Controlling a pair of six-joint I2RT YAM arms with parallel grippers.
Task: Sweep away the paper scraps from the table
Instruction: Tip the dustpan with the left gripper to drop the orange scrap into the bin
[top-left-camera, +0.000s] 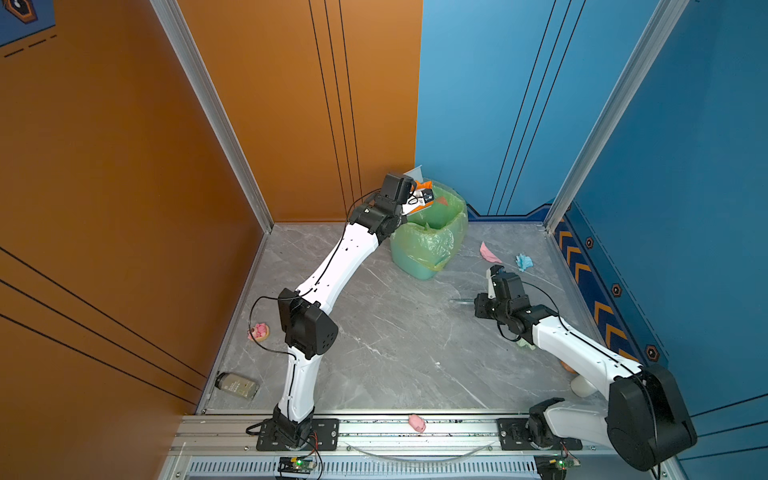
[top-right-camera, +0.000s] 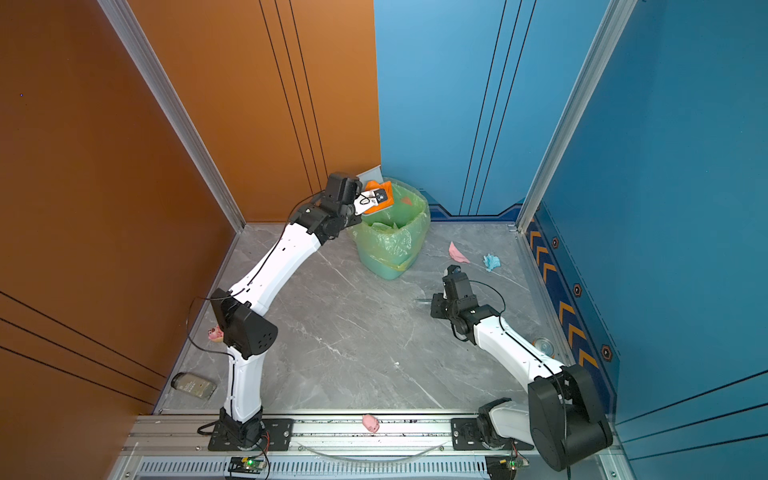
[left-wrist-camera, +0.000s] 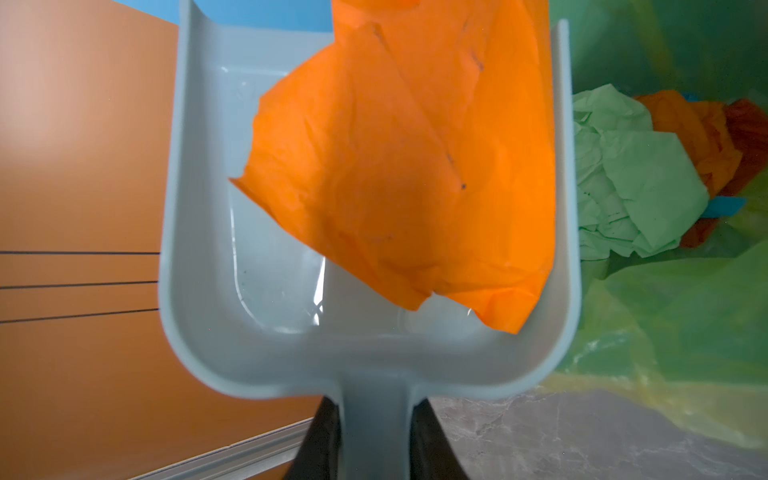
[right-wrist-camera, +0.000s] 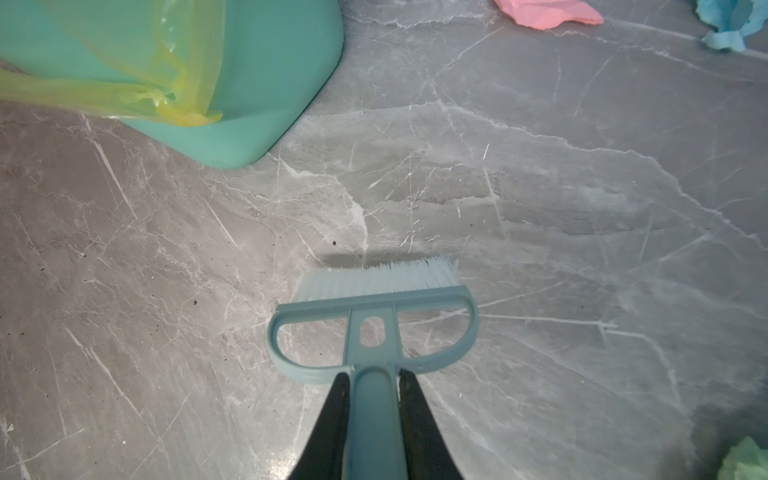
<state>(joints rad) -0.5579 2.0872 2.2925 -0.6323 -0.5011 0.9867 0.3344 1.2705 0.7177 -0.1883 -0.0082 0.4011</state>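
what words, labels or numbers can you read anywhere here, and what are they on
No text can be read.
Clear bottle lying on its side, pale label: print too small.
Pale blue plastic dustpan: faint moulded mark, blurred.
Orange chevrons on blue side wall: no words.

You are working in a robot test cell, a lab rig rather than a lived-in room. Smooth orange wall panels (top-left-camera: 104, 166) and blue wall panels (top-left-camera: 478, 104) box the space in, joined by bare aluminium posts (top-left-camera: 212, 108). The grey marble-look tabletop (top-left-camera: 395, 353) ends at an aluminium rail (top-left-camera: 457, 432), where the left arm (top-left-camera: 332, 266) and right arm (top-left-camera: 582, 353) are bolted down on black plates (top-left-camera: 326, 432). Small circuit boards (top-left-camera: 297, 462) with green lights sit just below. A chevron-printed strip (top-left-camera: 598, 299) lines the foot of the blue side wall.
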